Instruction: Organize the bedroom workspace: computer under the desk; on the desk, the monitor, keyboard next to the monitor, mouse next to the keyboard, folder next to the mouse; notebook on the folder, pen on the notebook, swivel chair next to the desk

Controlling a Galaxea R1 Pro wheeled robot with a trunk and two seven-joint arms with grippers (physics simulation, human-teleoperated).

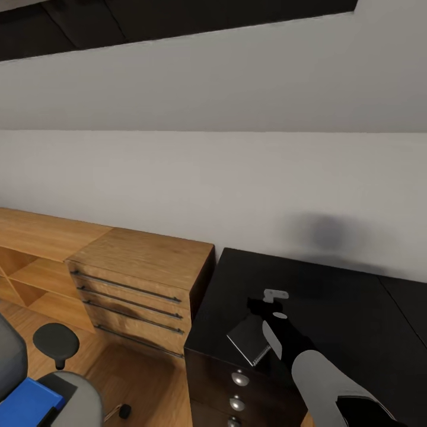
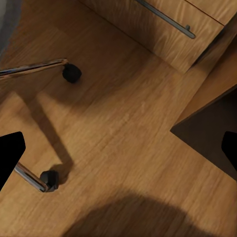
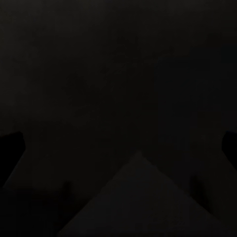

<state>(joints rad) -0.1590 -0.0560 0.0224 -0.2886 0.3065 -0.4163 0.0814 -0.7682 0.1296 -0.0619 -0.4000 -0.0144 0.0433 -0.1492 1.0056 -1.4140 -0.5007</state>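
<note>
The desk (image 1: 332,296) has a glossy black top and a drawer unit with round silver knobs (image 1: 237,378). My right gripper (image 1: 270,300) hovers open over the top's left end, just above the flat grey notebook (image 1: 247,338). A spiral binding shows at the notebook's near edge. In the right wrist view the open gripper (image 3: 118,140) frames a dark corner of the notebook (image 3: 140,202). The swivel chair (image 1: 83,397) stands at lower left with the blue folder (image 1: 26,403) on its seat. My left gripper (image 2: 118,153) hangs open above the floor, over the chair's chrome base (image 2: 29,69).
A light-wood drawer chest (image 1: 142,279) stands against the desk's left side, with low wooden shelves (image 1: 29,261) beyond it. A white wall runs behind. The chair's black armrest (image 1: 56,341) and castors (image 2: 72,73) are near the chest. Wooden floor (image 2: 123,123) lies between chair and desk.
</note>
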